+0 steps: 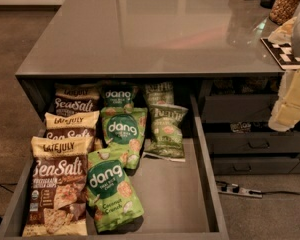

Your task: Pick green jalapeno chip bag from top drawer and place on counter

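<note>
The top drawer (182, 194) is pulled open below the counter (140, 29). A pale olive-green jalapeno chip bag (166, 131) leans at the drawer's back right. A second bag like it (158, 94) stands behind it, partly under the counter edge. My gripper (290, 106) hangs at the right edge of the view. It is beyond the drawer's right wall, well above the counter's height, well apart from the bags and holding nothing that shows.
Several brown "Late July Sea Salt" bags (60, 184) fill the drawer's left side, and bright green "dang" bags (112, 189) lie in the middle. Narrower drawer fronts with bar handles (252, 144) are at the right. A power strip (240, 190) lies on the floor. A jar (287, 1) and a checkered tag (285, 51) sit on the counter's right.
</note>
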{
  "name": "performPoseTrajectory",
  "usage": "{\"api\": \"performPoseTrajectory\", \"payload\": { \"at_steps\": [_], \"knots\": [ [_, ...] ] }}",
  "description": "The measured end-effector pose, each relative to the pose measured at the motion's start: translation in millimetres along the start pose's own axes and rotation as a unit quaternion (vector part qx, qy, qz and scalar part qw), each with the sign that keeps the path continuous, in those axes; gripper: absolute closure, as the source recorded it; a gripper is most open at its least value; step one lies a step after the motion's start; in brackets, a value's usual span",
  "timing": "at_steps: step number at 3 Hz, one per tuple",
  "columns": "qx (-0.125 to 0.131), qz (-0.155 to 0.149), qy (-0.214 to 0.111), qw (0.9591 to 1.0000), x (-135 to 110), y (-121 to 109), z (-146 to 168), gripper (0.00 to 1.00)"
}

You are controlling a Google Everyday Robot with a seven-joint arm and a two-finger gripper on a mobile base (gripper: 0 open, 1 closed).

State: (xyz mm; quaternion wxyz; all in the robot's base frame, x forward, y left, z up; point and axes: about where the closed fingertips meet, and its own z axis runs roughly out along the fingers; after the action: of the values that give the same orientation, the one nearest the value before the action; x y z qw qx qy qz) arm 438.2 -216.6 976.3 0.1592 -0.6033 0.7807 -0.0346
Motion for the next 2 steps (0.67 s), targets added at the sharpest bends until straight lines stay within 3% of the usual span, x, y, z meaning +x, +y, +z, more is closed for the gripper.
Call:
{"api": "performPoseTrajectory", "payload": {
  "at_steps": [1, 2],
  "knots": [
    [0.0, 0.0, 0.0, 1.0, 0.0, 0.0, 0.0, 0.0],
    [0.006, 0.01, -0.031, 0.9994, -6.3, -7.2, 9.3, 0.0]
  ]
}}
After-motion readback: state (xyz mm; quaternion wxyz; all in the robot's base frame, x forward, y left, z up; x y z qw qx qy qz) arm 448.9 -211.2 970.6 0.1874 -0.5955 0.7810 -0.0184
